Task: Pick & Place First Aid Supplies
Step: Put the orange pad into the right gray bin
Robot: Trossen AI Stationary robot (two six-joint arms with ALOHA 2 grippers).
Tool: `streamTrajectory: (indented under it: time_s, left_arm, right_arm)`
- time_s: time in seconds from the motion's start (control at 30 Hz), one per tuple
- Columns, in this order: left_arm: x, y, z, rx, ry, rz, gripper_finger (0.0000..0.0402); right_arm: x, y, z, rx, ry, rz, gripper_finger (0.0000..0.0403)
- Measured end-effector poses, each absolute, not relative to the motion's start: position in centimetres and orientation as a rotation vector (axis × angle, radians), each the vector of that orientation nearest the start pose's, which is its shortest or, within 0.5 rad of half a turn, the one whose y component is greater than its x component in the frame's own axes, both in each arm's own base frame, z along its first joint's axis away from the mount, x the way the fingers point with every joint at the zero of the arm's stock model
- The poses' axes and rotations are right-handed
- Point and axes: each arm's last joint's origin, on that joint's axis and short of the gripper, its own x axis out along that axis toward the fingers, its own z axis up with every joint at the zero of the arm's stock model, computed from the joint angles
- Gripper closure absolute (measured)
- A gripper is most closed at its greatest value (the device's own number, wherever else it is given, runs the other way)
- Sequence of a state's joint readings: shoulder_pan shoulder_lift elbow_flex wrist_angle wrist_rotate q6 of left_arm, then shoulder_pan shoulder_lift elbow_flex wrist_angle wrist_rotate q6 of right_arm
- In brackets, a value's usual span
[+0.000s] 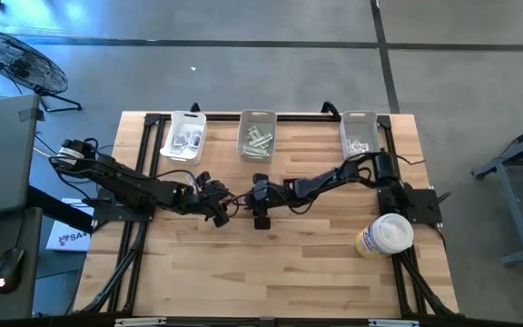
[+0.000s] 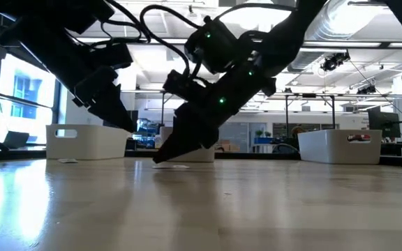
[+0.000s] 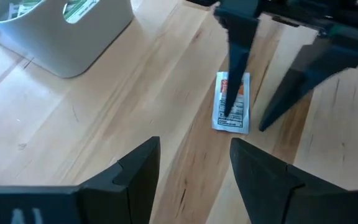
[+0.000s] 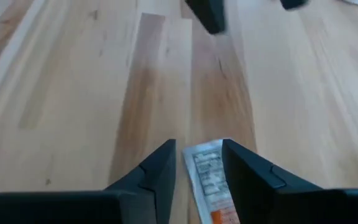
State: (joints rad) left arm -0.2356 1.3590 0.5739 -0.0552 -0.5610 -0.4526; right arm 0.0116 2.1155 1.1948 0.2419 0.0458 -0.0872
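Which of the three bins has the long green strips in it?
The middle bin; the left bin and right bin hold white packets instead.

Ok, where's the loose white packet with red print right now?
The white packet lies flat on the bare wood mid-table, just in front of the middle bin, between the right gripper's open jaws; the left gripper faces it.
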Motion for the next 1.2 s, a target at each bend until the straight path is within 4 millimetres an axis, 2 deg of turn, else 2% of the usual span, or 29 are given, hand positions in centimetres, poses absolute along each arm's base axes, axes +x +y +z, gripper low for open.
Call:
streamTrajectory:
  time_s: [0.2,0.37,0.57,0.87,1.03,1.2]
  left_arm:
    - [23.9,-4.1,16.2,-0.098,0.686,0.471,0.0209]
    - [23.9,-4.1,16.2,-0.098,0.688,0.471,0.0209]
    - [23.9,-4.1,16.2,-0.097,0.688,0.470,0.0209]
    - [23.8,-4.1,16.2,-0.095,0.693,0.470,0.0209]
    - [23.8,-4.1,16.2,-0.094,0.695,0.470,0.0209]
    - [23.7,-4.1,16.1,-0.097,0.707,0.474,0.0209]
  right_arm:
    - [42.8,-0.7,10.5,-0.094,0.689,0.060,0.0295]
    - [42.9,-1.4,9.3,-0.084,0.709,0.098,0.0311]
    - [43.0,-2.2,7.2,-0.063,0.743,0.039,0.0333]
    - [43.0,-2.4,6.9,-0.052,0.746,-0.005,0.0396]
    - [42.8,-2.2,8.5,0.016,0.729,-0.031,0.0395]
    - [41.8,-1.4,12.8,0.010,0.735,-0.057,0.0401]
